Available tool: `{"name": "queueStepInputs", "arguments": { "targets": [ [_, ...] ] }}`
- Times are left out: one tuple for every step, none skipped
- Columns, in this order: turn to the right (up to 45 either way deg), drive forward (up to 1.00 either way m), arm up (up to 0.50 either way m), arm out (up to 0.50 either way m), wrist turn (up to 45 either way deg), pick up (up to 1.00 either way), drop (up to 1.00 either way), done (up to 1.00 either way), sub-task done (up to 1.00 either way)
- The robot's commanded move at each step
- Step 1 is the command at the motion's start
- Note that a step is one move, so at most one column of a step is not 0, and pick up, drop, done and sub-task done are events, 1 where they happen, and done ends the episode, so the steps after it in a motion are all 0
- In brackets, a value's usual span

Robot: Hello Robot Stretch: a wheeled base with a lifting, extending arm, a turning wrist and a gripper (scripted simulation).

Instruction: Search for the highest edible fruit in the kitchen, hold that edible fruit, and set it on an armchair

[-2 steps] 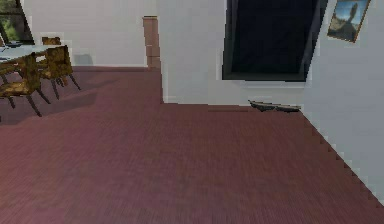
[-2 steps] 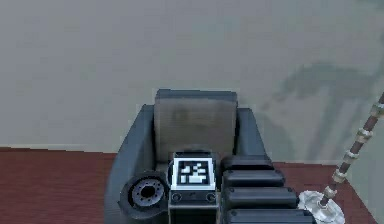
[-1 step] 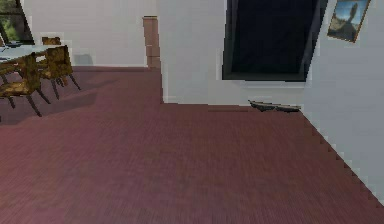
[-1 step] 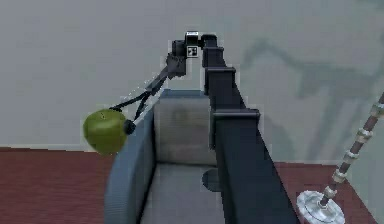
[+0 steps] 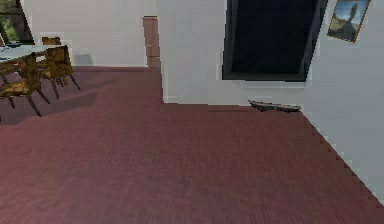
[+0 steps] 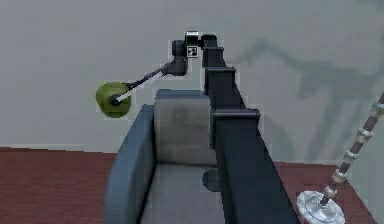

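Arm side view: pincer (image 6: 133,90) holds green round fruit (image 6: 112,98) at left centre (hanging clear of every surface). Grey-blue armchair (image 6: 133,175) below it, lower centre. Forward view: table (image 5: 22,50) with chairs (image 5: 52,68), upper left.

Bare floor (image 5: 170,160) gives wide passage ahead; dining table (image 5: 22,52) and chairs (image 5: 52,68) block the forward view's left, a wall (image 5: 190,50) beyond. The armchair (image 6: 130,170) seat looks free; a lamp stand (image 6: 352,155), probably, rises near it
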Motion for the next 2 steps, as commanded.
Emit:
{"name": "queueStepInputs", "arguments": {
  "targets": [
    [0.0, 0.0, 0.0, 0.0, 45.0, 0.0, 0.0, 0.0, 0.0],
    [0.0, 0.0, 0.0, 0.0, 36.0, 0.0, 0.0, 0.0, 0.0]
  ]
}}
